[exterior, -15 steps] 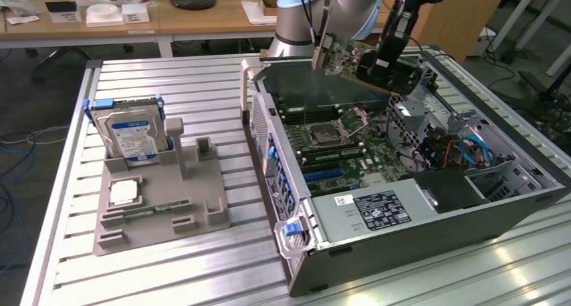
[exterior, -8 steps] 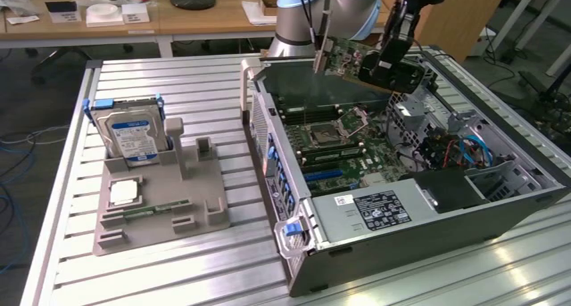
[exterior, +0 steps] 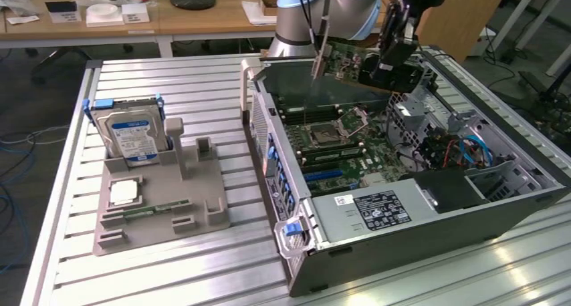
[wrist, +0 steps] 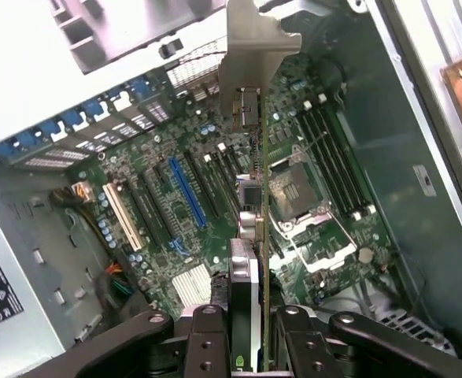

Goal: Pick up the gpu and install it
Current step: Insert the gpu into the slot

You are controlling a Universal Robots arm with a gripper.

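On a slatted metal table, seemingly in an office, the gripper pinches the gpu over the open case.

1. The exterior view is lit brightly and evenly from above; shadows on the slotted table are kept soft and short.
2. Pale streaks of glare are reflected along the table's grooves; they are strongest towards the exterior view's right.
3. The inside of the computer case is left darker; its far corner is shaded.
4. In the wrist view the surface beyond the case is burned out to white; the metal bracket of the gpu is washed pale; the motherboard is lit evenly.
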